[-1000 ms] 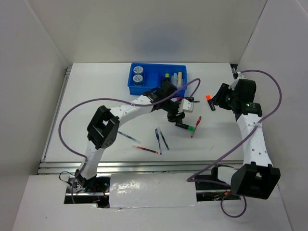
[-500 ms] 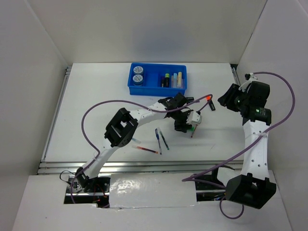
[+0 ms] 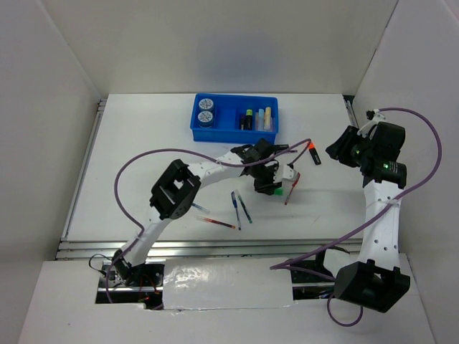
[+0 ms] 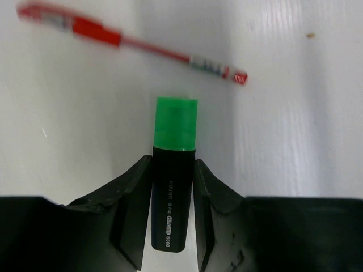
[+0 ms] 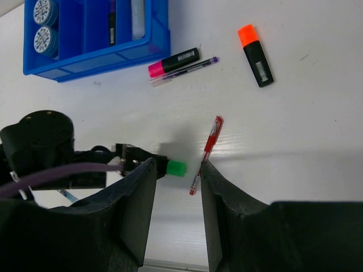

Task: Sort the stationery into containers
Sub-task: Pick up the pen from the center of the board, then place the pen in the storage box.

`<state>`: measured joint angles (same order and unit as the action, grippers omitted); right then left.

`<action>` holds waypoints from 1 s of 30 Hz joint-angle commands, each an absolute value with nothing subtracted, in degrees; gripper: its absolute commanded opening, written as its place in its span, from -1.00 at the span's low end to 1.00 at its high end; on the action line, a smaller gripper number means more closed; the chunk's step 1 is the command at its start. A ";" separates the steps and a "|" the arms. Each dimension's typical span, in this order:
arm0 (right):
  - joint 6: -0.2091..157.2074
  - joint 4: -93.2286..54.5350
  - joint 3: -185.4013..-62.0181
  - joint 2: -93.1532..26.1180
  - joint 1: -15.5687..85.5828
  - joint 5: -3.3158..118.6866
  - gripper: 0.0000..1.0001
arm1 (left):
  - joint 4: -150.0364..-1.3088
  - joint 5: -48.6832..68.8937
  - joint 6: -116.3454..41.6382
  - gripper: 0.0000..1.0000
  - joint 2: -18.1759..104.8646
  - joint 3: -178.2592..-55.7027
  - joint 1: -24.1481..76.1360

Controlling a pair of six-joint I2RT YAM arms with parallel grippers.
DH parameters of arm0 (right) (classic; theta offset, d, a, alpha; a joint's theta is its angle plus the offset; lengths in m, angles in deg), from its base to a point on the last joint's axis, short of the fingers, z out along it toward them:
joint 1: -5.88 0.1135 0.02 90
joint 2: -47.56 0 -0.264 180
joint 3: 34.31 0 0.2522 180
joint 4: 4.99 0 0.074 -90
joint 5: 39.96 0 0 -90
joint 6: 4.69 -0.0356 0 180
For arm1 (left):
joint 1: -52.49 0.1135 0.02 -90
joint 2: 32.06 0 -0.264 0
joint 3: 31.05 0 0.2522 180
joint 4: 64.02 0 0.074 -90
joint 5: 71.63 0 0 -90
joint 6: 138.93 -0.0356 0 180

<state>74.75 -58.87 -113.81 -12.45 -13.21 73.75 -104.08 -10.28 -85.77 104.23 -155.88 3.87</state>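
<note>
Your left gripper [image 4: 173, 164] is pinching the green highlighter [image 4: 176, 130]: both fingers press against the black barrel, and the green cap sticks out past the fingertips. The highlighter's long axis runs straight along the gripper. Seen from above, it sits a little right of the table's [image 3: 143, 143] middle, with its cap towards the right edge. You cannot tell whether it is lifted or lying on the surface. White print runs along the barrel. "S600" can be read at the wrist end, and the rest is too small.

Just beyond the cap lies a red pen [image 4: 142, 48], apart from it. Its long axis runs roughly from the far edge to the near edge.

Your right gripper [image 5: 173, 170] hangs above the table with its fingers spread and nothing between them.

An orange highlighter [image 5: 255, 55] lies towards the right edge with its cap pointing to the far edge. It carries a white label that is unreadable.

A pink highlighter [image 5: 173, 61] and a thin purple pen [image 5: 187, 71] lie side by side just off the near wall of the blue tray [image 5: 159, 34]. The pink cap points left.

The tray stands at the middle of the far edge. Two round discs [image 3: 206, 110] sit in its left compartment, and their printing is too small to read.
</note>
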 commanded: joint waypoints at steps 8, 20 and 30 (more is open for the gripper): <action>74.42 -56.90 -115.93 -12.73 -13.63 76.41 -0.13 | -89.75 -0.90 -49.51 -1.00 84.84 -151.33 14.16; 72.92 -53.91 -113.47 -15.80 -10.91 73.86 -0.16 | -78.31 28.21 -27.67 -1.00 98.44 -168.81 22.52; 72.48 -53.47 -111.89 -16.33 -9.50 72.63 -0.16 | -66.01 29.69 -29.50 -1.00 108.65 -174.54 21.29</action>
<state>72.89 -56.01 -112.63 -16.40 -10.15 73.31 -74.33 27.75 -29.25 108.86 -170.19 23.17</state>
